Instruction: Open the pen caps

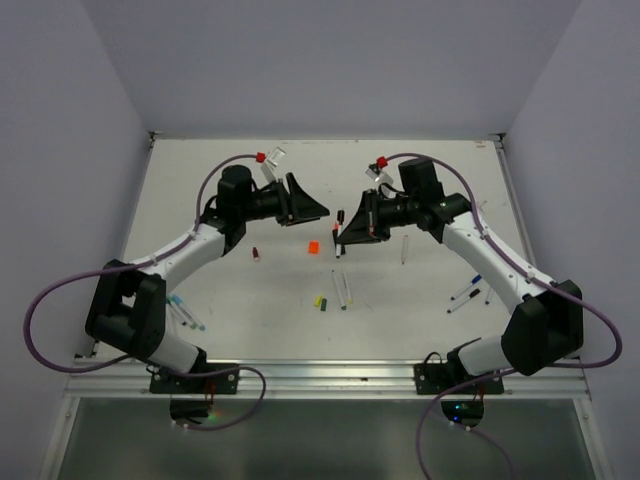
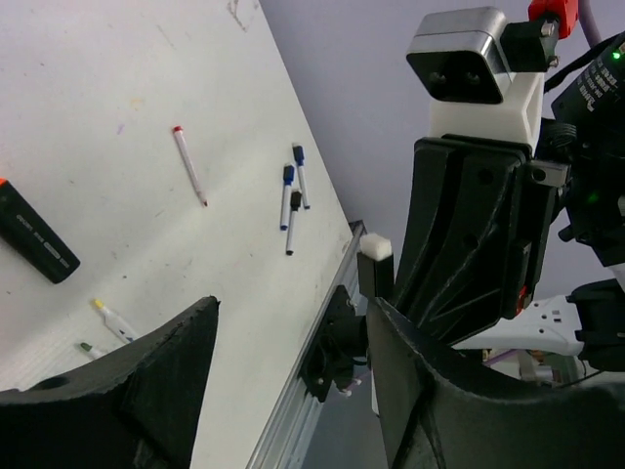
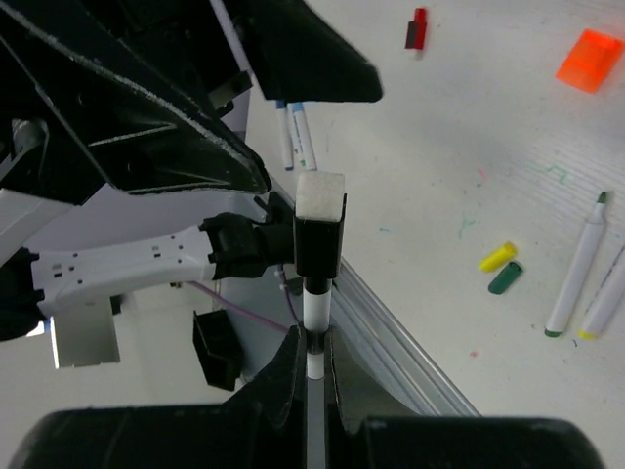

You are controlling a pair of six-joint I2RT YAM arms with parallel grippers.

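Top view: your right hand (image 1: 347,232) is pinching shut on a pen (image 1: 339,243) above the middle of the desk (image 1: 250,330), its black cap (image 1: 341,215) pointing away from the bases. Your left hand (image 1: 312,206) is standing wide just beside it, gripping nothing. An orange cap (image 1: 313,247) and a red cap (image 1: 256,253) are lying loose nearby. A yellow cap (image 1: 319,298) and a green cap (image 1: 324,304) are lying together nearer the bases.

Left wrist: the fingers (image 2: 146,391) are gaping, with the black cap showing just off one tip. You cannot tell whether they are touching. A marker (image 2: 34,234) is lying on the desk at left.

Right wrist: the fingers (image 3: 278,391) are squeezing the white barrel. The black cap is sitting on its end, near the left hand's tips.
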